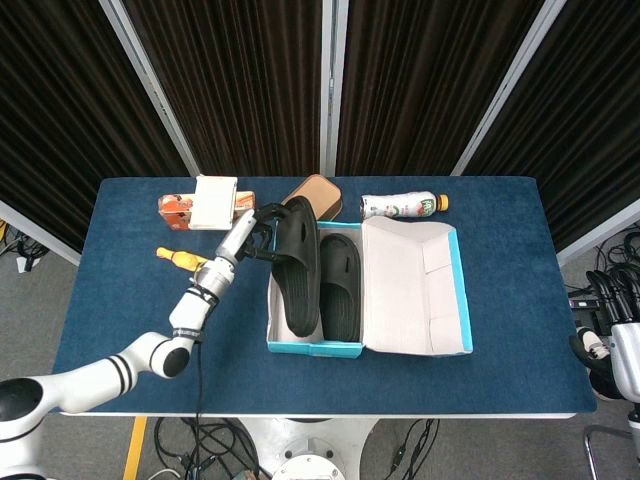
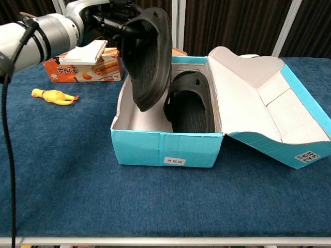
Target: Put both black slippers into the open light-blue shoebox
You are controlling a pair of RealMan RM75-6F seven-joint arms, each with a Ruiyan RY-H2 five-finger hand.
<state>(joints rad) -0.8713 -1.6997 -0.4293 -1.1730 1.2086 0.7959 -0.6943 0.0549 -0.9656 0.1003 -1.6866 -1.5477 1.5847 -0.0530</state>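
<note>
Left hand holding a slipper over the open shoebox

The left hand (image 2: 111,20), at the top left, grips one black slipper (image 2: 150,54) by its upper end, so the slipper hangs tilted with its footbed outward and its lower tip down inside the left half of the light-blue shoebox (image 2: 165,147). A second black slipper (image 2: 191,103) lies in the right half of the box, just beside the held one. The box lid (image 2: 264,98) is folded open to the right onto the blue table (image 2: 77,196). Behind the box on the left stands an orange snack carton (image 2: 83,67), and a small yellow toy (image 2: 51,96) lies on the table in front of it.
</note>
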